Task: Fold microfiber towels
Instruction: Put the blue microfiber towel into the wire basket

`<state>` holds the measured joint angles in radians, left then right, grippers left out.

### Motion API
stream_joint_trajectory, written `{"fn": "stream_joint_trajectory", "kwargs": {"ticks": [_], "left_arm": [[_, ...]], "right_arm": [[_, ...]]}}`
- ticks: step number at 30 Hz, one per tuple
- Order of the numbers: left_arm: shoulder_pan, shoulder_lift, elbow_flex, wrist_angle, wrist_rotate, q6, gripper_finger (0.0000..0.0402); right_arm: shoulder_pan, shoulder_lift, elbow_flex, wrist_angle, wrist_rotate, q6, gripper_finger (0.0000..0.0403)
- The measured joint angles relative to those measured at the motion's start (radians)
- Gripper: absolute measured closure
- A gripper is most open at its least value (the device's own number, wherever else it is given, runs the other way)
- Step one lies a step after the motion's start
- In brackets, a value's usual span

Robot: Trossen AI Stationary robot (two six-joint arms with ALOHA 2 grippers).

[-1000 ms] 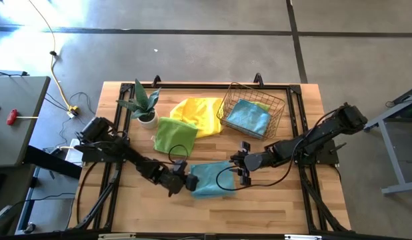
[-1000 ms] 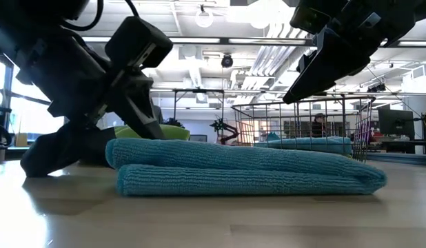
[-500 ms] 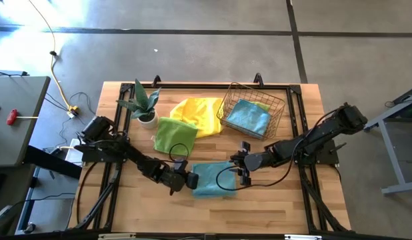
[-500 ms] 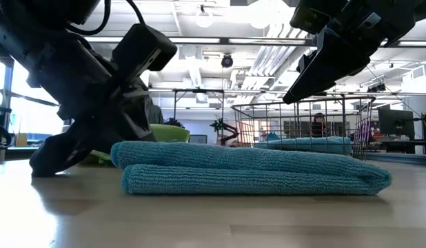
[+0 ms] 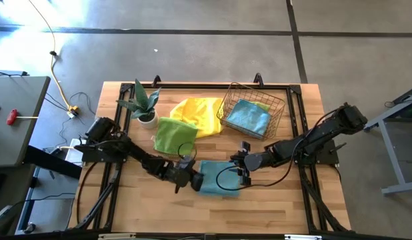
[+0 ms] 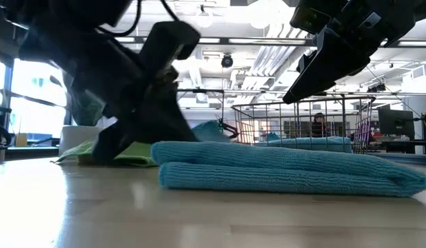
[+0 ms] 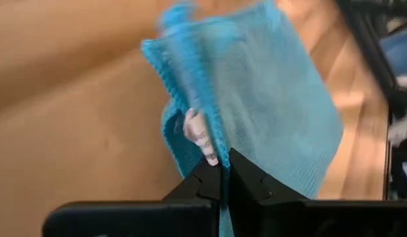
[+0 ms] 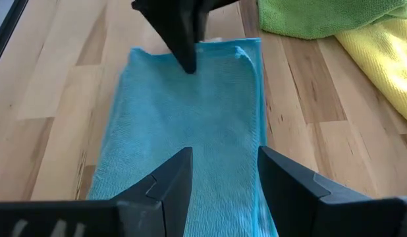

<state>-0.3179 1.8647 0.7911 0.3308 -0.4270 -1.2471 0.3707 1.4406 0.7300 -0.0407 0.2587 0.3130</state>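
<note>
The left tool (image 5: 195, 179) was clamped tight on the left edge of the soft teal blue microfiber towel (image 5: 219, 179), its 2 dark fingers (image 7: 246, 181) pressed together with a fold of cloth pinched between them; that towel lay folded in 2 layers on the pale wooden slatted counter (image 5: 273, 203), near its front middle; the right tool (image 5: 244, 168) hovered just above the towel's right end, its fingers (image 8: 172, 182) spread apart and holding nothing; behind the teal towel lay a lime green microfiber towel (image 5: 174, 135), overlapping a crumpled yellow microfiber towel (image 5: 201, 113); farther right stood a wire mesh basket (image 5: 252, 107) holding another teal blue cloth (image 5: 247, 117); a small green plant in a white pot (image 5: 145, 105) stood at the back left.
</note>
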Motion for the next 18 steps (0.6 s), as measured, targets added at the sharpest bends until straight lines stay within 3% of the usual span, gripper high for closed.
{"fn": "stream_joint_trajectory", "kwargs": {"ticks": [10,18], "left_arm": [[0.035,-0.002,0.051,0.017,0.11,0.156,0.04],[0.047,-0.003,0.054,-0.019,0.179,0.188,0.04]], "right_arm": [[0.0,0.0,0.0,0.001,0.0,0.0,0.0237],[0.0,0.0,0.0,0.004,0.0,0.002,0.0237]]}}
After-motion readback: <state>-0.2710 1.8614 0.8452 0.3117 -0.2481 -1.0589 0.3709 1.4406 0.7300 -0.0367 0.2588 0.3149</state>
